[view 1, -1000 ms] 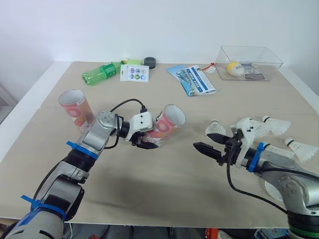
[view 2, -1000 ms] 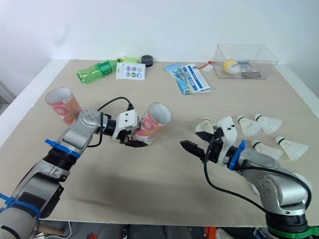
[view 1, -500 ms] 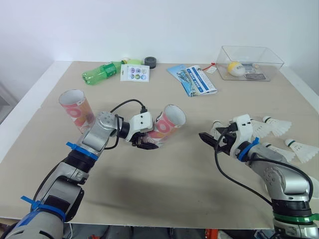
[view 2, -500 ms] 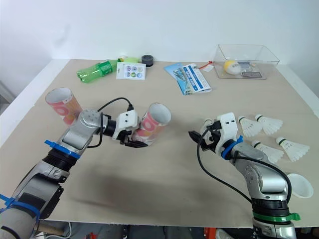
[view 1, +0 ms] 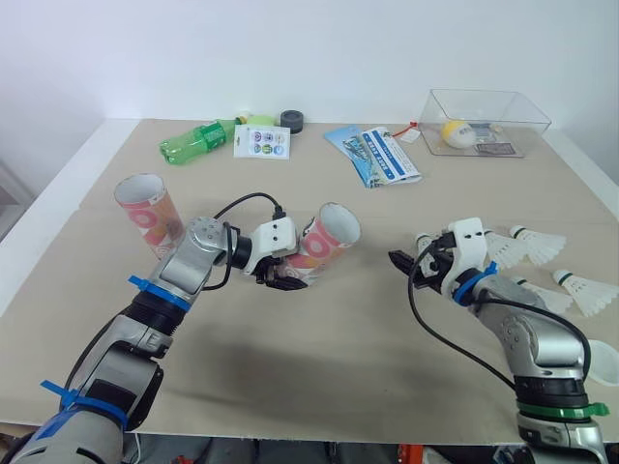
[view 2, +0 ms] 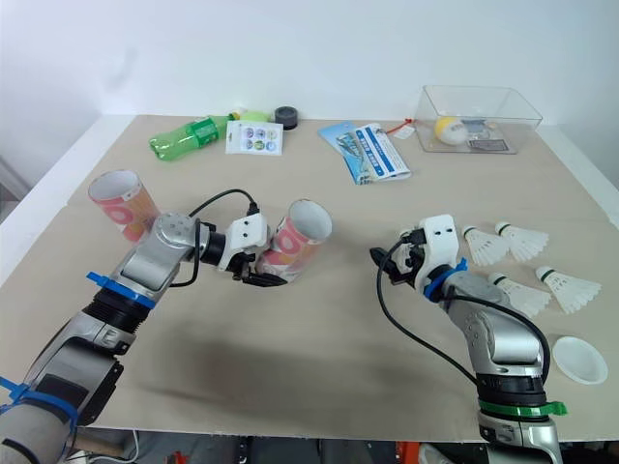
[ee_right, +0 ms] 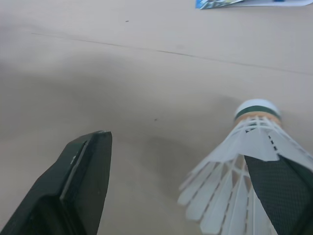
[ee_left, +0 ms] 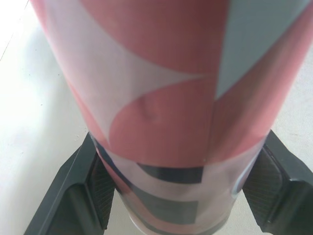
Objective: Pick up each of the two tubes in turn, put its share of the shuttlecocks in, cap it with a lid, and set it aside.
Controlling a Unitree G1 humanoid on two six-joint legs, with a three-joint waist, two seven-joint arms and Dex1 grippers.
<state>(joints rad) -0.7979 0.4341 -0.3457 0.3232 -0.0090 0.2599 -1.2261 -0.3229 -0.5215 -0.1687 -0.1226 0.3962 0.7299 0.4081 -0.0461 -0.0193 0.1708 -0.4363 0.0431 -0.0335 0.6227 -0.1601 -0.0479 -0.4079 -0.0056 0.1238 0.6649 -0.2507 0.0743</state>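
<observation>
One tube (view 1: 324, 239) held mid-table, shuttlecocks (view 1: 540, 242) near right edge

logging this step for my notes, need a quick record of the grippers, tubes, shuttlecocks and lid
left gripper: shut on held tube, tilted, mouth open
second tube: upright on the table, left side, uncapped
right gripper: open, low over the table
shuttlecock: lying beside one finger, not gripped
other shuttlecocks: four, lying on the right side
lid: white, near the front right edge
</observation>
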